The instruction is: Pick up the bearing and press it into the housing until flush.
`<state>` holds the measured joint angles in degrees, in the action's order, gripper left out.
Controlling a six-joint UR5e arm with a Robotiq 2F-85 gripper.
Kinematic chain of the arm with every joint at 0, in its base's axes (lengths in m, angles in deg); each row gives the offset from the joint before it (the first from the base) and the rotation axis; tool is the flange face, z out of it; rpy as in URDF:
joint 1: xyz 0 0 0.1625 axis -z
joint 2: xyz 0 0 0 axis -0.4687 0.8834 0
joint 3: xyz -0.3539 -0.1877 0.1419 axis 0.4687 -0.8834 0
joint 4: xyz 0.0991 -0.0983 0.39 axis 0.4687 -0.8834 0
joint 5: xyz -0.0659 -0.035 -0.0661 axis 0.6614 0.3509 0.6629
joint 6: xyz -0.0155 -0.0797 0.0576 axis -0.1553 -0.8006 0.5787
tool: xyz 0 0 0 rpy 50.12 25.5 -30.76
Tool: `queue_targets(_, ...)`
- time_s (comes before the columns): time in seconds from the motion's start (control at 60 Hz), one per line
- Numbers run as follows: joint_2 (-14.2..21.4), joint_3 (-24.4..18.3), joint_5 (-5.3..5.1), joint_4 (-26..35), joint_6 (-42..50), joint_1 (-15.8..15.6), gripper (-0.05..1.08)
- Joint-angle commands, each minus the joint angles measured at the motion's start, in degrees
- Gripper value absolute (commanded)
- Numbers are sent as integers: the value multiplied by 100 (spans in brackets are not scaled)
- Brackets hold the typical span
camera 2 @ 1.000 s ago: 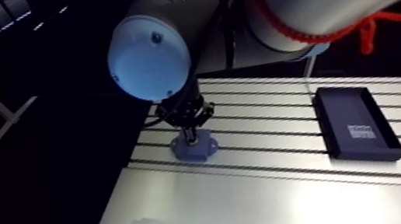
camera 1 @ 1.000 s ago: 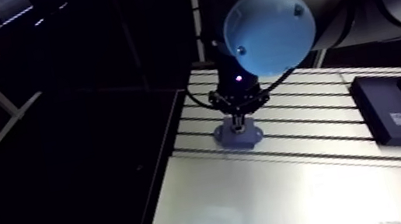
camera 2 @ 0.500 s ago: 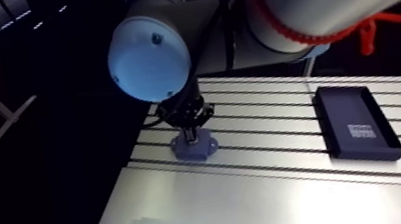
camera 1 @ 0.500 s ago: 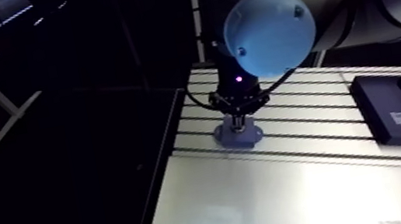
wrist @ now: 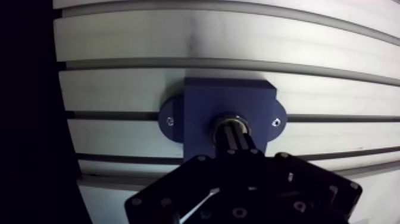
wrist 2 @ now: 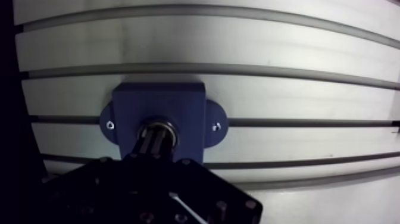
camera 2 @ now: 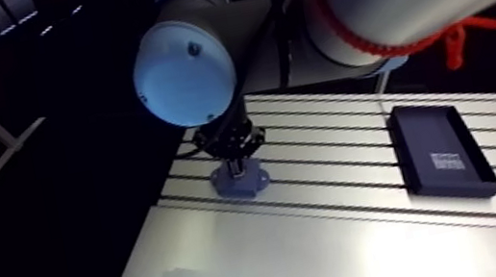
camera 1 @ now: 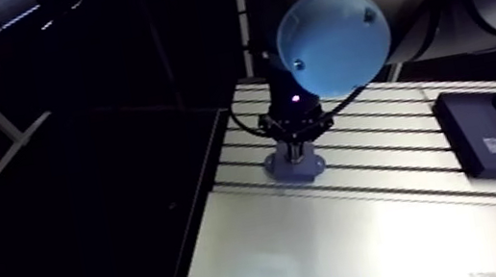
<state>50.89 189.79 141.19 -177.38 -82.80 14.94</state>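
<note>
A dark blue housing (wrist: pixel 199 98) with two side ears lies flat on the slotted table (wrist: pixel 333 89), near its left edge. In its bore sits the bearing, seen as a metal ring (wrist: pixel 232 118) round my fingertips. My gripper (wrist: pixel 233 130) stands straight over the bore, its two fingers shut together into one dark column whose tips rest on the bearing. How deep the bearing sits is hidden by the fingers. In the arm view the gripper (camera 1: pixel 294 149) comes down onto the housing (camera 1: pixel 295 169).
A flat black tray (camera 1: pixel 490 135) with a white label lies on the table's right side. The table's left edge (wrist: pixel 62 119) drops into darkness just beside the housing. A smooth plate (camera 1: pixel 369 246) covers the table's near part.
Nearly nothing differs; the gripper stays on the housing, and the arm view has shifted very slightly.
</note>
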Motion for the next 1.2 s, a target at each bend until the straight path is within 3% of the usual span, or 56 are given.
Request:
queue_targets(0.017,-13,3,0,1,-1,0,106)
queue_targets(1.2,-57,20,0,10,-10,-9,105)
